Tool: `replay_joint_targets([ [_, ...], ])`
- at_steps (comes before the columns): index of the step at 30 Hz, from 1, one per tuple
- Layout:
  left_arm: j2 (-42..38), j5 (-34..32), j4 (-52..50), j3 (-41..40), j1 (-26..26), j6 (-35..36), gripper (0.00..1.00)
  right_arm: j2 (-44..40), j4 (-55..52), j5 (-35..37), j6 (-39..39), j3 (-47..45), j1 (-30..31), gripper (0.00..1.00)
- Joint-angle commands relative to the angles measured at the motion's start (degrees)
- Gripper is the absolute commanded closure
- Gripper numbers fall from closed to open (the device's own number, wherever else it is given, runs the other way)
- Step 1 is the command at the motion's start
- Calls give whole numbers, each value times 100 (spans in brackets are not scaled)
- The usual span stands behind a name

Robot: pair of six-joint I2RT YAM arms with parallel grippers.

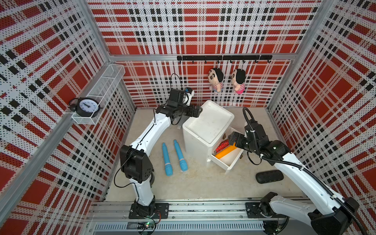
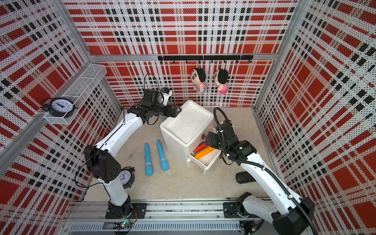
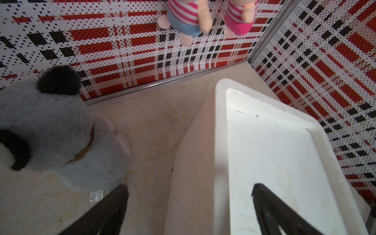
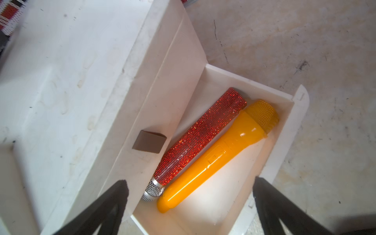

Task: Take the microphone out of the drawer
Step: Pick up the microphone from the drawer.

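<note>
The white cabinet [image 1: 207, 122] has its drawer [image 1: 234, 162] pulled out. Two microphones lie side by side in it: a red glitter one [image 4: 199, 138] with a silver head and an orange one [image 4: 219, 156]. Both top views show them, the red one [image 1: 222, 145] nearer the cabinet and the orange one [image 2: 204, 153] outside it. My right gripper [image 4: 190, 183] hangs open above the drawer [image 4: 219, 203], holding nothing. My left gripper [image 3: 190, 186] is open and empty at the cabinet's back left top edge [image 3: 220, 142].
Two blue microphones [image 1: 167, 159] [image 1: 180, 155] lie on the floor left of the cabinet. A black oblong object [image 1: 269, 176] lies under my right arm. A clock [image 2: 126, 177] stands behind my left arm's base. A grey plush toy [image 3: 50, 132] sits left of the cabinet. Two dolls [image 1: 215, 79] hang on the back wall.
</note>
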Motion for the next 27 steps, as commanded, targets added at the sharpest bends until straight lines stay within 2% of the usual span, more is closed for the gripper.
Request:
replay_joint_targets([
  [1, -264, -63, 5, 15, -26, 52, 2, -501, 516, -22, -135, -115, -31, 0],
  [5, -312, -63, 22, 46, -27, 30, 2, -121, -859, 792, 46, 588, -75, 0],
  [11, -385, -150, -27, 196, -46, 59, 2, 1156, -2512, 953, -496, 1999, -127, 0],
  [13, -459, -273, -47, 238, -46, 73, 2, 1459, -2781, 800, -624, 2308, -185, 0],
  [18, -669, -746, -210, 458, -120, 231, 2, 1942, -2794, -451, -671, 2560, -731, 0],
  [22, -738, -867, -280, 495, -159, 309, 2, 2359, -3460, -198, -538, 3202, -790, 0],
  [27, -682, -839, -263, 495, -164, 290, 2, 2605, -3523, -737, -230, 3326, -800, 0],
])
